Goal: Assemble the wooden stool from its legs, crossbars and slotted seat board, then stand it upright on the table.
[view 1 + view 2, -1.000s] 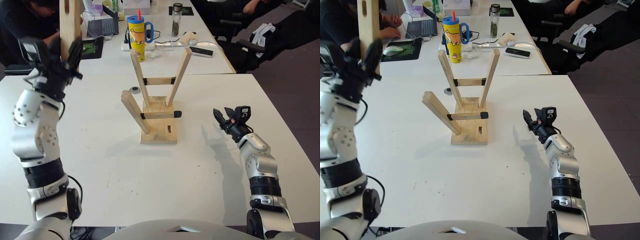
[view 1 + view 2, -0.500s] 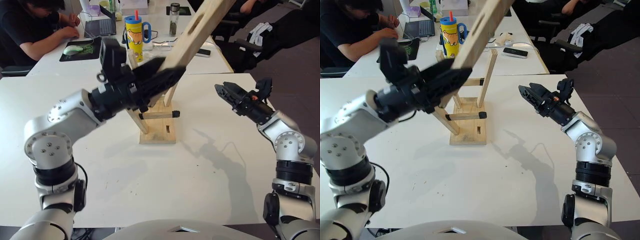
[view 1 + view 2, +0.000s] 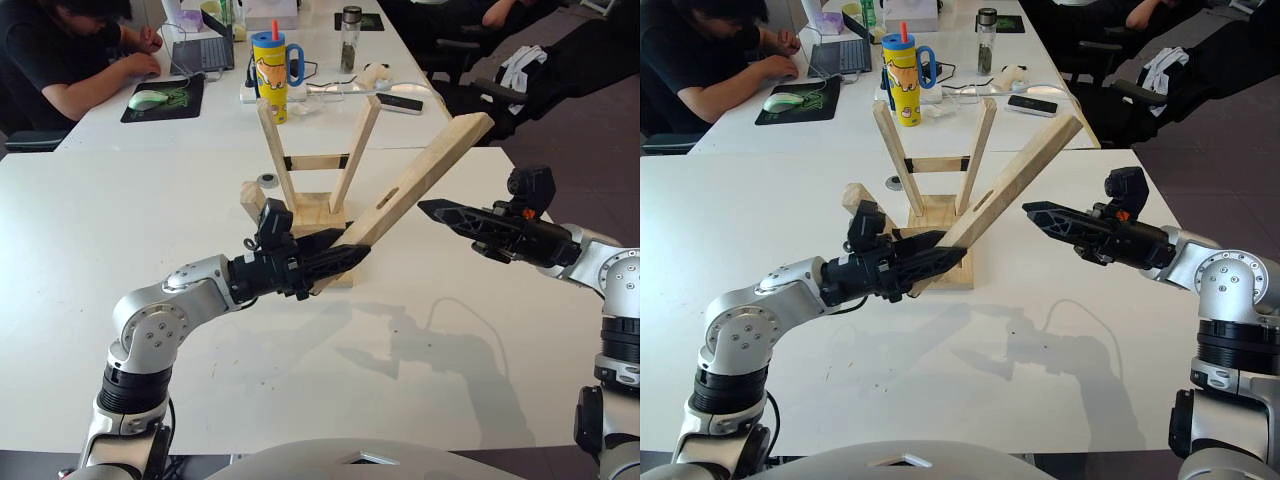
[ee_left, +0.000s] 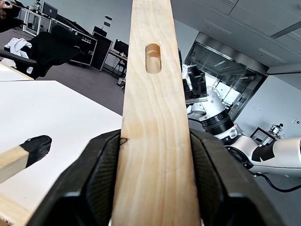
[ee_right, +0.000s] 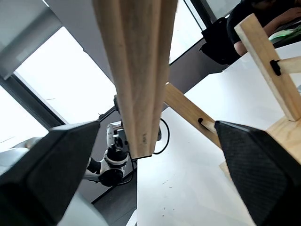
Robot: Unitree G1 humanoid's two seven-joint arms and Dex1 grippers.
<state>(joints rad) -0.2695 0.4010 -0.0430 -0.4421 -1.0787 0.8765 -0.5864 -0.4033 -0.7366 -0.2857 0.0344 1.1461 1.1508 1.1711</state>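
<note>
Grips slanted wooden leg in left gripper, slot visible from left wrist; holds right gripper open, leg's end between its fingers from right wrist.

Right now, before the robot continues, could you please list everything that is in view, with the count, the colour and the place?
seat board: 1, pale wood, flat on the near table
fitted legs: 3, pale wood, sticking up from the seat board
crossbar: 1 seen clearly, pale wood with black ends, between two fitted legs
loose leg: 1, pale wood, slanting in the air
round part: 1, grey, near table, beside the seat board
cup: 1, yellow with blue handle, far table
bottle: 1, clear with dark lid, far table
laptop: 1, dark, far table
left gripper: 1, black, shut on the loose leg's lower end
right gripper: 1, black, open, close to the loose leg
</note>
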